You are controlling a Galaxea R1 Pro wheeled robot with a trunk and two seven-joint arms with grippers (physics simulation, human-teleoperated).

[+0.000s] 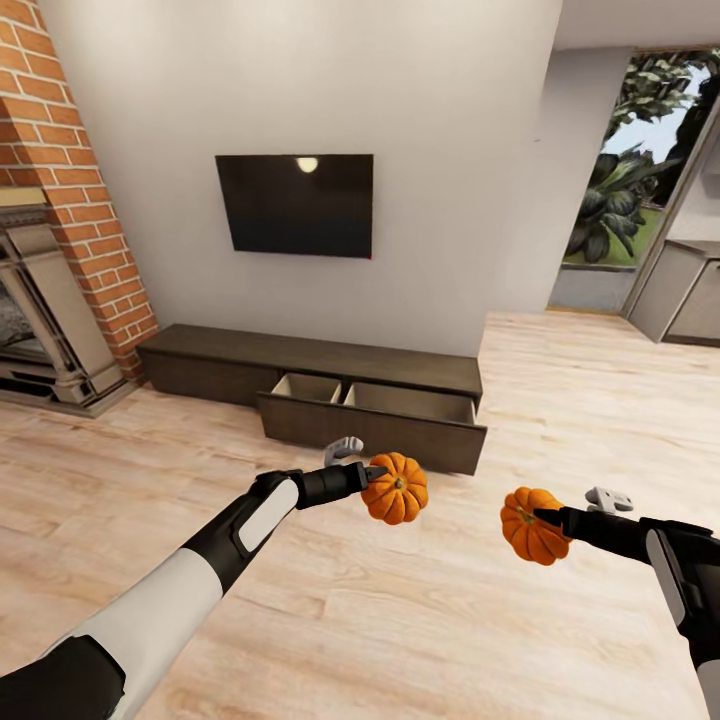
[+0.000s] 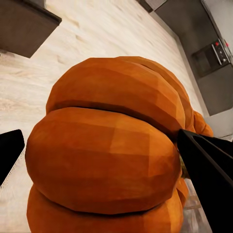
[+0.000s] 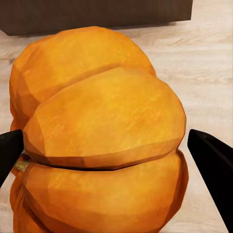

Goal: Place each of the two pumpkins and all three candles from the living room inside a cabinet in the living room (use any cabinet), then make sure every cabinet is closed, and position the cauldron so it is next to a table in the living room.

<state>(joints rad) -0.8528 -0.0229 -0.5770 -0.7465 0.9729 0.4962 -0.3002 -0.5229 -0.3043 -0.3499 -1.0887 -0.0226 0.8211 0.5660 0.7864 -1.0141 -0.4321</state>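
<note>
Now we hold a pumpkin [image 1: 396, 489] clenched in the left fingers [image 1: 374, 473] and another [image 1: 532, 526] in the right [image 1: 548, 517], near the cabinet [image 1: 310, 365]; we should carry both over its open drawers [image 1: 372, 403], then lower before letting go.

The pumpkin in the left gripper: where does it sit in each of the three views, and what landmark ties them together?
Head view: the left-held pumpkin hangs low at centre, clamped by the left gripper, before the cabinet's open drawer.
Left wrist view: it takes up most of the picture, between the dark fingers.
Right wrist view: not this one; that is the right gripper's pumpkin.
Shared landmark: the pale wooden floor.
</note>
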